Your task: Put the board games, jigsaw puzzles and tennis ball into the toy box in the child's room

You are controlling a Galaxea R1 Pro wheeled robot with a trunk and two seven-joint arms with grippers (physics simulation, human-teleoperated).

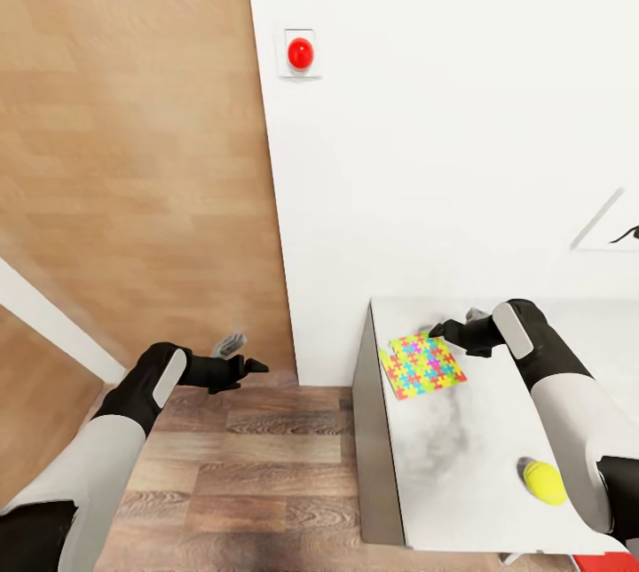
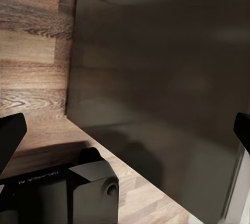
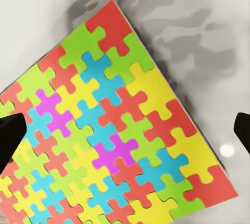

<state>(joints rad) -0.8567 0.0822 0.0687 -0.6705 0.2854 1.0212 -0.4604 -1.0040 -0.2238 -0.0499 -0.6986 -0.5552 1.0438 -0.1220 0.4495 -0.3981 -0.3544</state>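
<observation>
A many-coloured jigsaw puzzle (image 1: pixel 422 365) lies flat near the far left corner of the white table (image 1: pixel 461 474). My right gripper (image 1: pixel 446 327) hovers just above the puzzle's far edge. In the right wrist view the puzzle (image 3: pixel 117 130) spreads under the open right gripper (image 3: pixel 125 130), with a dark fingertip at each side and nothing held. A yellow tennis ball (image 1: pixel 543 481) rests on the table near my right forearm. My left gripper (image 1: pixel 245 357) stands open over the wooden floor, left of the table. The left gripper (image 2: pixel 125 133) faces the table's dark side panel (image 2: pixel 166 88).
A white wall (image 1: pixel 444 111) rises behind the table and carries a red round button (image 1: pixel 300 53). A wood-panelled wall (image 1: pixel 133 137) stands at the left. A red object (image 1: pixel 605 562) peeks in at the lower right corner. Wooden floor (image 1: pixel 266 474) lies left of the table.
</observation>
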